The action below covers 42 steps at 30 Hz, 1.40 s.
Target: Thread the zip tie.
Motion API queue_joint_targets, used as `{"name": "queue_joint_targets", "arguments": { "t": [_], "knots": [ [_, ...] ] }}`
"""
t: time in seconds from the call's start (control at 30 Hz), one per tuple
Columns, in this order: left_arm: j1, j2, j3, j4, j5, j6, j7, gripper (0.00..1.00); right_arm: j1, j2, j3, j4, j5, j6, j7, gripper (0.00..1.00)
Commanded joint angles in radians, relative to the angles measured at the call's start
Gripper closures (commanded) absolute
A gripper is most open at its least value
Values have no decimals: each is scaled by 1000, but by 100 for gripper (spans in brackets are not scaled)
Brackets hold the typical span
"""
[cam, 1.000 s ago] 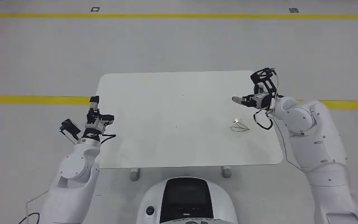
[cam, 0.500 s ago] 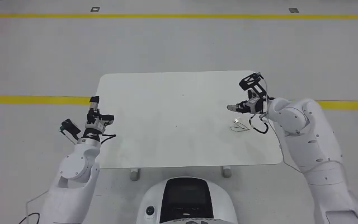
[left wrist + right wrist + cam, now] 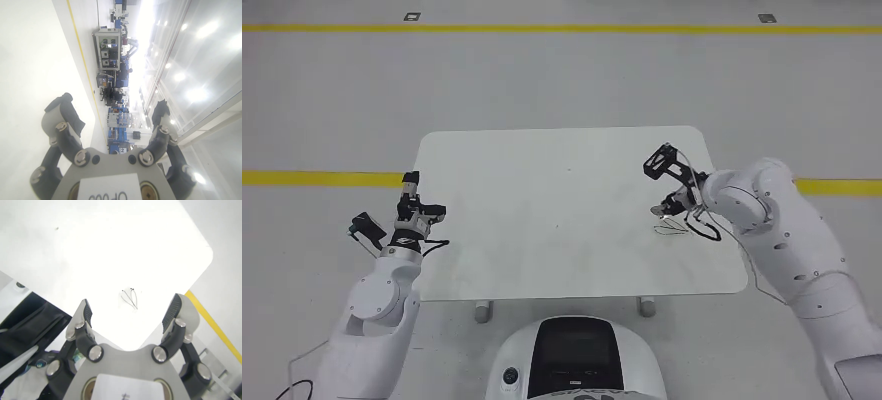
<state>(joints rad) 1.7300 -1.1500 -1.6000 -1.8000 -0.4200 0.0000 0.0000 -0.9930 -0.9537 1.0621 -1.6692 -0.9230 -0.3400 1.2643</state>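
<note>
Top view: bright, even light from above. The white table (image 3: pixel 542 200) and pale floor (image 3: pixel 542 80) show w/ only soft, faint shadows. Right wrist view: the table top is blown out to pure white by glare, so the thin zip ties (image 3: pixel 130 298) are just dark lines on it. Left wrist view: strong glare from the ceiling lamps (image 3: pixel 206 32), w/ a washed-out bright band approx. in the middle. The wide-angle lens bends straight lines toward the edges.

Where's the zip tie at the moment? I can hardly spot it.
In the top view the zip tie lies on the white table near its right edge, close beside the open right gripper, which is not holding it.
</note>
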Motion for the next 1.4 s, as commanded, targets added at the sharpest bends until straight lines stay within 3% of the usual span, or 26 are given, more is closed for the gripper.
{"name": "queue_joint_targets", "arguments": {
  "t": [0.0, 0.37, 0.5, 0.67, 0.73, 1.1, 1.37],
  "knots": [
    [0, 0, 0, 0, 0, 0, 0, 0, 2, 1, -3, 1, 0, 0, 1, 0],
    [0, 0, 0, 0, 0, 0, 0, 0, 3, 9, -17, 23, 12, 0, -40, 0],
    [0, 0, 0, 0, 0, 0, 0, 0, 63, 20, -90, 120, 75, 0, -69, 0],
    [0, 0, 0, 0, 0, 0, 0, 0, 164, 17, -230, 265, 131, 0, -111, 0],
    [0, 0, 0, 0, 0, 0, 0, 0, 194, 16, -283, 280, 131, 0, -132, 0],
    [0, 0, 0, 0, 0, 0, 0, 0, 183, 19, -287, 267, 124, 0, -150, 0],
    [0, 0, 0, 0, 0, 0, 0, 0, 223, 46, -369, 243, 124, 0, -87, 0]
  ]
}}
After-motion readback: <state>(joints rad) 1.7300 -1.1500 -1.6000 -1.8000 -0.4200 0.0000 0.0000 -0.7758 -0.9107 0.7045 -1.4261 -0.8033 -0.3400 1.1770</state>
